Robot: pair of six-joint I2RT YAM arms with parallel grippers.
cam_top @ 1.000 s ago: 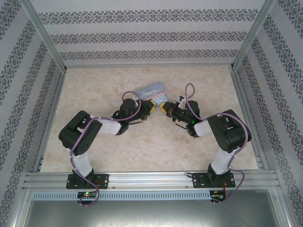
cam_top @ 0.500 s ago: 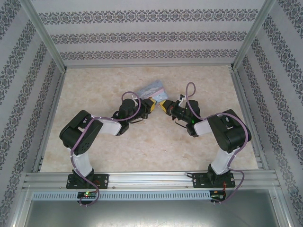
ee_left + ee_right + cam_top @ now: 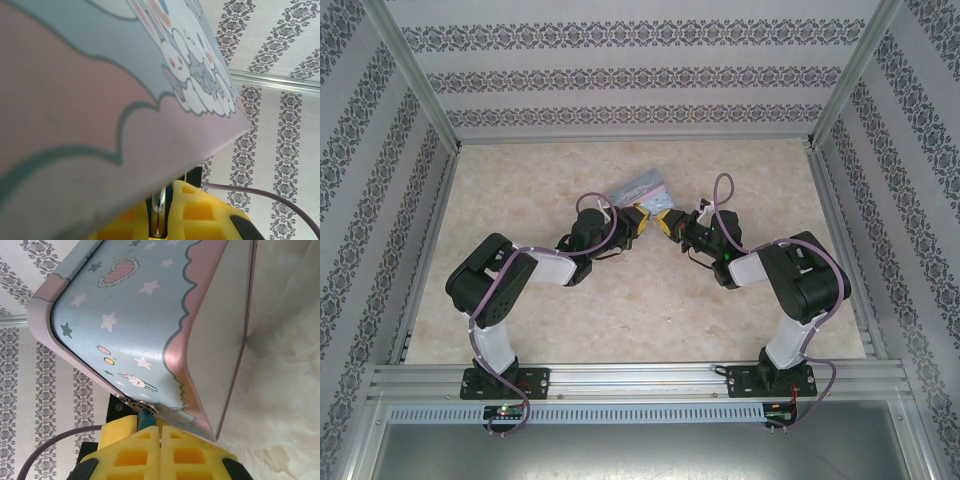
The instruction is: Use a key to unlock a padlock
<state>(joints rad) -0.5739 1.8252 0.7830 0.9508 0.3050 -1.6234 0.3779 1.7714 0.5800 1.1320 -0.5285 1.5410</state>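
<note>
Left gripper [image 3: 160, 207] nearly closed on thin silvery metal piece [image 3: 158, 222], bottom centre; right gripper [image 3: 160, 440] fully closed, padlock [image 3: 145, 418] touching tips.

Bright, even light, faint shadows; the tin [image 3: 75, 125] blurs close to the left wrist camera

Walls [image 3: 640, 80]: pale wallpaper with dark floral bands, on back and sides.
Table top [image 3: 640, 310]: beige, marbled.
Frame posts [image 3: 410, 72]: bare aluminium, at both back corners.
Front rail [image 3: 640, 378]: grooved aluminium, along near edge.
Light: even, soft shadows.
</note>
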